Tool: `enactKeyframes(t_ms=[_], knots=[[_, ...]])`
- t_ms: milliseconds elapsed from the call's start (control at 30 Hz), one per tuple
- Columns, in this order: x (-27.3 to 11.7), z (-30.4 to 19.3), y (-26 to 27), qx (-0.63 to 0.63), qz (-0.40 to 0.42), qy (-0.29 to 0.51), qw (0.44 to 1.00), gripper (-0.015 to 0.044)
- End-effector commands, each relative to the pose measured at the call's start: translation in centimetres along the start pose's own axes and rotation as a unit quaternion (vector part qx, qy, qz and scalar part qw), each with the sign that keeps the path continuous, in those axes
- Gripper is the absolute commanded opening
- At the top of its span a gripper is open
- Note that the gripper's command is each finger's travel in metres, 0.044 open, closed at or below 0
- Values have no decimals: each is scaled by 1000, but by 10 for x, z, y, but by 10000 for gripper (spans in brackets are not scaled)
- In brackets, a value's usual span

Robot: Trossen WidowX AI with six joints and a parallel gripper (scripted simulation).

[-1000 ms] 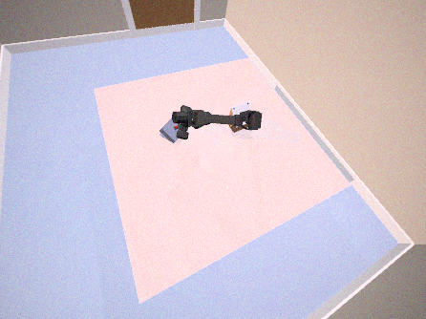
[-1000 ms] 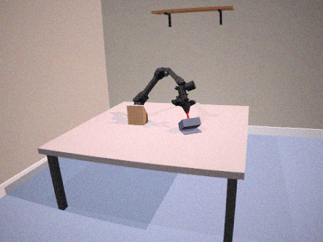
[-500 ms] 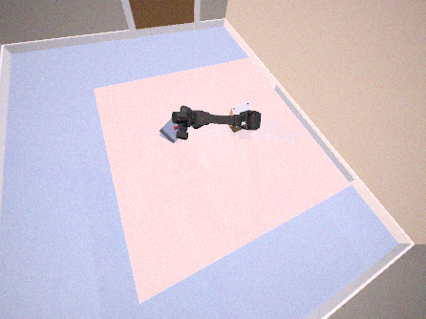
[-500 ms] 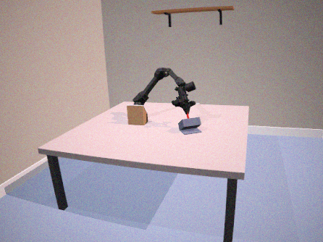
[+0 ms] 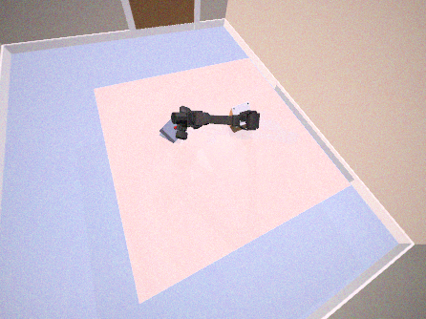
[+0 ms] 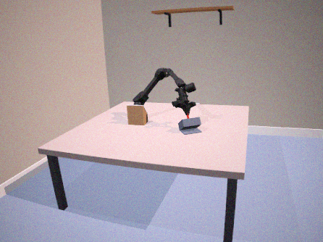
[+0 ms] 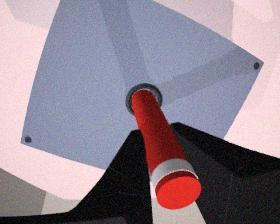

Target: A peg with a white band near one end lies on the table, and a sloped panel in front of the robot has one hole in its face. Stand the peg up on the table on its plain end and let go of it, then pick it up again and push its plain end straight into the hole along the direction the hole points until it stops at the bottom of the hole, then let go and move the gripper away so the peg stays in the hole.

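Note:
The red peg [image 7: 156, 132] [image 6: 188, 117] is held between the black fingers. Its white-banded end points toward the wrist camera and its plain end points down at the sloped panel. The blue-grey panel [image 7: 75, 75] [image 6: 190, 122] [image 5: 169, 130] has one dark-rimmed hole [image 7: 129, 100]. In the wrist view the peg's plain end is at the hole and covers most of its opening; how deep it sits cannot be told. My gripper [image 7: 162, 145] [image 6: 187, 114] is shut on the peg just above the panel. In the top view the arm hides most of the peg.
A brown block [image 6: 137, 115] with a pale top [image 5: 241, 107] stands near the arm's base. The table [image 6: 145, 147] [image 5: 205, 202] carries the arm, the panel and the block. A shelf [image 6: 193, 10] hangs on the wall behind.

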State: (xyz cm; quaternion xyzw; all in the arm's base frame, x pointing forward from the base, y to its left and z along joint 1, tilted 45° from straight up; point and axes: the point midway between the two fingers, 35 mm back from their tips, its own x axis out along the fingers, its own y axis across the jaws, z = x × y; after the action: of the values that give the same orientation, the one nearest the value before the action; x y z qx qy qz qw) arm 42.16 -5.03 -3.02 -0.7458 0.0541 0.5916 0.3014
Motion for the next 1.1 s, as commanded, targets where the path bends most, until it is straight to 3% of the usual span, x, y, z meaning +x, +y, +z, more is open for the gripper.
enactKeyframes(t_ms=[0, 1067], knots=[[3, 1, 1, 2, 1, -1, 1000, 0], [21, 1, 1, 2, 1, -1, 1000, 0]])
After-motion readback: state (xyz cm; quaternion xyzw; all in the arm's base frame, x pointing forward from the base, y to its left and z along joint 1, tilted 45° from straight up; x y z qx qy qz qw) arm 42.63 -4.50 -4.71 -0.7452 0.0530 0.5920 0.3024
